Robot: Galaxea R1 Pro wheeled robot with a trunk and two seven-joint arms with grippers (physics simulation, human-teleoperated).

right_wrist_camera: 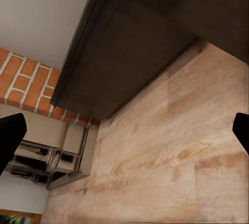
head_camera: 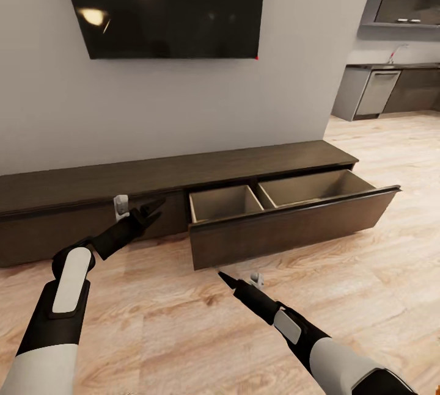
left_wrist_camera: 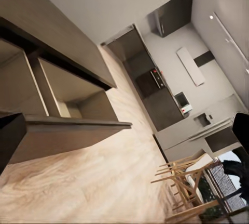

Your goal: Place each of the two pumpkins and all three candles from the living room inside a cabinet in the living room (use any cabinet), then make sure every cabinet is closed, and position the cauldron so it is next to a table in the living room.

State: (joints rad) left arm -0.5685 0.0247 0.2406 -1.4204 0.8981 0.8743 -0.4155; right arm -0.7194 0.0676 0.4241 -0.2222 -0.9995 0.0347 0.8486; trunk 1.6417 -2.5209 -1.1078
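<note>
Reaching up from the lower left of the head view, the left gripper (head_camera: 148, 210) sits with its dark fingers spread apart, just in front of the closed left part of the cabinet (head_camera: 91, 184). In the left wrist view its fingertips (left_wrist_camera: 10, 135) show at opposite edges of the picture, wide apart, with nothing between them. The right gripper (head_camera: 227, 279) comes up from the lower right of the head view, hovering above the wooden floor (head_camera: 183, 322) just below the front of the pulled-out drawer (head_camera: 293, 227). From that angle it narrows to a single point, but the right wrist view shows its fingertips (right_wrist_camera: 11, 135) set far apart at the two side edges, holding nothing.

The drawer stands open in the middle right of the head view, its two pale compartments (head_camera: 223, 202) bare inside, split by a divider. The long, low dark-brown cabinet runs across the middle of the frame against a grey wall. A black television (head_camera: 165, 4) hangs on that wall at the top. A kitchen counter (head_camera: 391, 86) with a dishwasher front lies at the upper right. The right wrist view also shows a red brick wall (right_wrist_camera: 21, 78) beyond the cabinet's end.
</note>
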